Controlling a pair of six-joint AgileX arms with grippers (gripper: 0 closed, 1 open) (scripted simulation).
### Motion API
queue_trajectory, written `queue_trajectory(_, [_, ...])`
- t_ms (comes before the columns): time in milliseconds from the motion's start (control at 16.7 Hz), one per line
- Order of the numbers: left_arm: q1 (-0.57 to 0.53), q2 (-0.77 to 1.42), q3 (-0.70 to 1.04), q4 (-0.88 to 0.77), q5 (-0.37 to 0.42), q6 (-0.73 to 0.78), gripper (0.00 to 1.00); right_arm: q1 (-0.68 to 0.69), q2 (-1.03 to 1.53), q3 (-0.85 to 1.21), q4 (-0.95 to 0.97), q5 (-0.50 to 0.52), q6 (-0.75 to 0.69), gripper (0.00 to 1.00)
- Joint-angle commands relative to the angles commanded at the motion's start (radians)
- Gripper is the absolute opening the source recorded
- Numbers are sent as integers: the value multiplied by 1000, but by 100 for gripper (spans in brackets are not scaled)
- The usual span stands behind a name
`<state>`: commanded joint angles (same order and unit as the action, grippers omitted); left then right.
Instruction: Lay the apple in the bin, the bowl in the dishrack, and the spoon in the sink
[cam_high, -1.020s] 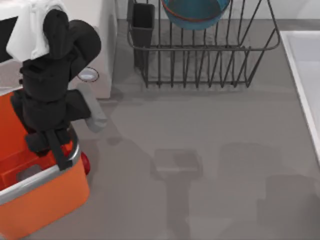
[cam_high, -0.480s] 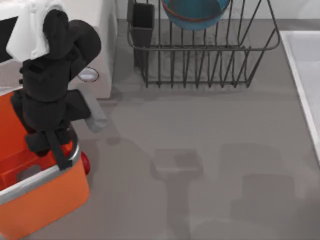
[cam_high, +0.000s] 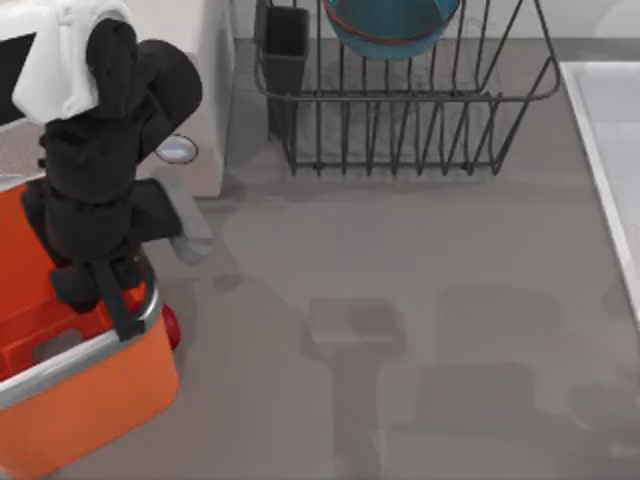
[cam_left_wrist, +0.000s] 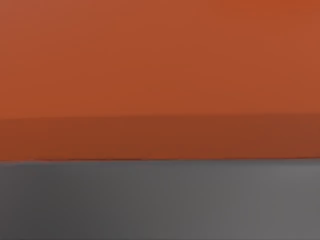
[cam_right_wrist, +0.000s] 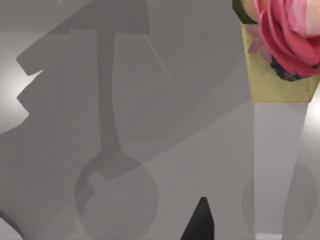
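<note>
The left arm hangs over the large bright orange plastic bin (cam_high: 100, 390) at the table's (cam_high: 400, 260) left edge, its left tool (cam_high: 118, 305) reaching down just inside the bin's silver-grey rim; whether that tool is clenched or released I cannot tell, because the arm's own black bulk covers it from above. The small glossy red apple (cam_high: 171, 327) peeks out just beside the bin's outer wall, by the rim and the tool, so it looks to lie outside the bin, and I judge that step not yet finished. The round blue-glazed bowl (cam_high: 390, 25) with its reddish-brown rim already sits among the upright bars of the dark metal wire dishrack (cam_high: 400, 110), whose bars keep it propped. The pale white-grey sink (cam_high: 610, 140) lies along the table's right side. The left wrist view adds a close look at the bin's orange wall (cam_left_wrist: 160, 75) meeting grey table. The right wrist view offers a pink flower in a yellow holder (cam_right_wrist: 280, 45) against a pale surface with shadows.
</note>
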<state>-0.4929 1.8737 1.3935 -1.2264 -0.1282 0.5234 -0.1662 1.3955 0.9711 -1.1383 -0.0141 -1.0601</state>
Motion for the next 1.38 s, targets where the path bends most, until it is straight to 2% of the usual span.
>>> queue_trajectory(300, [0, 0, 0, 0, 0, 0, 100, 0, 31, 29, -12, -1, 1, 0])
queue_trajectory(540, [0, 0, 0, 0, 0, 0, 100, -4, 198, 220, -89, 0, -4, 0])
queue_trajectory(720, [0, 0, 0, 0, 0, 0, 100, -4, 391, 472, -177, 1, -8, 0])
queue_trajectory(1200, [0, 0, 0, 0, 0, 0, 100, 6, 988, 1388, -443, 8, 2, 0])
queue_trajectory(1380, [0, 0, 0, 0, 0, 0, 100, 12, 1164, 1661, -515, 11, 15, 0])
